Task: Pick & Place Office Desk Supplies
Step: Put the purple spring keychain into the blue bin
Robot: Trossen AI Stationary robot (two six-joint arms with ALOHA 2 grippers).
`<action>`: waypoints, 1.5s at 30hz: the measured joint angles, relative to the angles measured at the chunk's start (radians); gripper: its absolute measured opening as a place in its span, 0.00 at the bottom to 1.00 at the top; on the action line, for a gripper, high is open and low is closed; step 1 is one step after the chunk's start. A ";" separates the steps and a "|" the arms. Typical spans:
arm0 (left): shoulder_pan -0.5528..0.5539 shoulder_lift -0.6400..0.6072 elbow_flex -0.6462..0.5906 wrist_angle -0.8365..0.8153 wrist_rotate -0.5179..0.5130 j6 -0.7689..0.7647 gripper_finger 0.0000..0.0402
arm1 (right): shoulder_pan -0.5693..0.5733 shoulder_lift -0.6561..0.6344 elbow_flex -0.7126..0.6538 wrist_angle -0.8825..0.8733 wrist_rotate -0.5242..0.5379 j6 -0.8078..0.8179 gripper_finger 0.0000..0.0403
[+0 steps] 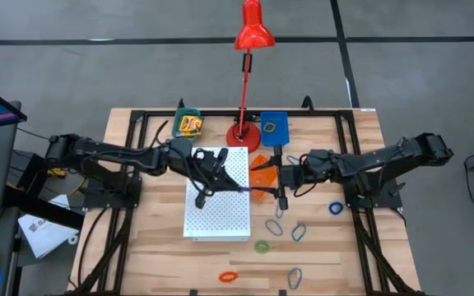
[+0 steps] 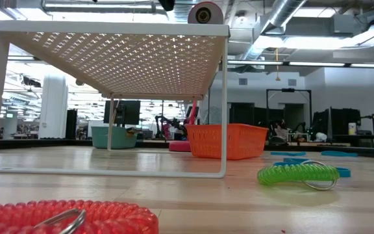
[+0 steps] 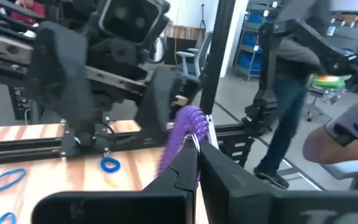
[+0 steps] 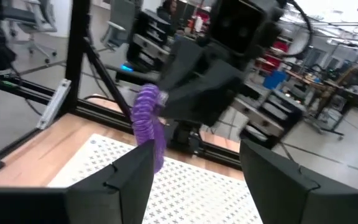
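Note:
A purple coiled loop (image 1: 258, 194) hangs in the air over the right edge of the white perforated board (image 1: 218, 197), with my left gripper (image 1: 249, 191) shut on it. My right gripper (image 1: 276, 185) faces it from the table's right side, open. In the right wrist view the loop (image 4: 148, 118) hangs just in front of my right gripper (image 4: 194, 171), close to one finger (image 4: 135, 171); whether it touches that finger I cannot tell. Several more loops lie flat on the table, such as a blue one (image 1: 336, 208) and a green one (image 1: 262, 245). My left gripper pinches the purple loop's metal ring between its two shut fingers (image 3: 185, 165). The fingers lie level and come from the table's left side. The loop is clear of the board and table. It sticks out past the fingertips and droops (image 4: 156, 155).
At the back stand a green bin (image 1: 189, 123) with a yellow-and-green box, a blue bin (image 1: 274, 125), an orange basket (image 1: 263, 168) and the red lamp (image 1: 245, 82). An orange loop (image 1: 229, 276) and a grey one (image 1: 295, 278) lie near the front edge.

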 joint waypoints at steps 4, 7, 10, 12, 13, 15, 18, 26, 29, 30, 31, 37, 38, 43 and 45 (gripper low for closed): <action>0.020 0.023 0.017 0.002 0.016 0.003 0.00 | 0.008 0.000 0.000 0.001 -0.011 0.002 0.57; 0.030 0.023 0.018 -0.003 0.018 0.004 0.00 | 0.008 0.000 0.000 0.001 -0.036 0.004 0.57; 0.037 0.027 0.018 -0.006 0.017 0.003 0.00 | 0.011 0.000 0.000 0.000 -0.052 0.015 0.57; 0.037 0.026 0.018 0.000 0.017 0.004 0.00 | 0.016 0.000 0.000 0.000 -0.052 0.015 0.57; 0.037 0.025 0.018 0.001 0.017 0.007 0.00 | 0.016 0.000 0.000 -0.001 -0.053 0.016 0.57; 0.037 0.025 0.018 -0.006 0.017 0.012 0.00 | 0.016 0.000 0.000 -0.012 -0.053 0.018 0.57; 0.036 0.025 0.018 -0.020 0.017 0.023 0.00 | 0.016 0.000 0.000 -0.029 -0.051 0.028 0.57; 0.036 0.026 0.018 -0.002 0.016 0.023 0.00 | 0.015 0.000 0.000 -0.007 -0.048 0.030 0.56; 0.034 0.026 0.018 0.021 0.016 0.023 0.00 | 0.015 0.000 0.000 0.008 -0.048 0.028 0.56; 0.034 0.026 0.018 0.022 0.016 0.023 0.00 | 0.015 0.000 0.000 0.011 -0.048 0.027 0.56; 0.034 0.026 0.018 0.023 0.016 0.023 0.00 | 0.015 0.000 0.000 0.013 -0.048 0.026 0.55; 0.034 0.026 0.018 0.038 0.016 0.023 0.00 | 0.015 0.000 0.000 0.015 -0.048 0.026 0.42; 0.034 0.026 0.018 0.044 0.016 0.023 0.00 | 0.015 0.000 0.000 0.016 -0.048 0.026 0.38; 0.034 0.026 0.018 0.070 0.015 0.023 0.00 | 0.015 0.006 0.000 0.037 -0.048 0.019 0.13; 0.034 0.026 0.018 0.070 0.016 0.022 0.00 | 0.016 0.006 0.000 0.047 -0.048 -0.003 0.05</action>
